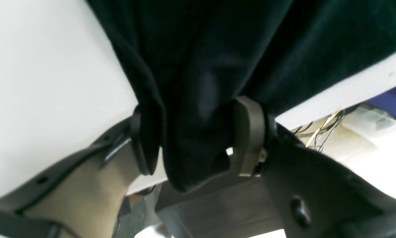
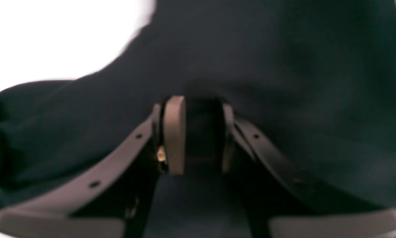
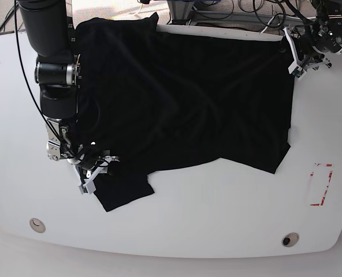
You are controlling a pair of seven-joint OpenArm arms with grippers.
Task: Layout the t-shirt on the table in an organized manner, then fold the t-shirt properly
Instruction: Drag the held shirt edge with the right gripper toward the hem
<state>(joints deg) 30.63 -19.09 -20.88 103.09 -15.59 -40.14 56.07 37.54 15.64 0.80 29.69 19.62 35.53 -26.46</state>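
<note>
The t-shirt is spread wide over the far half of the counter but remains creased, and no fold is made yet. Cloth is clenched in the jaws of the left gripper and the right gripper, so flattening and all folding are judged outstanding.

You find no readable text, no label, brand, number or sign, on anything in view.

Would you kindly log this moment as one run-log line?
t-shirt: spread on table, unfolded | left gripper: shut on t-shirt at far edge | right gripper: shut on t-shirt near sleeve
</note>
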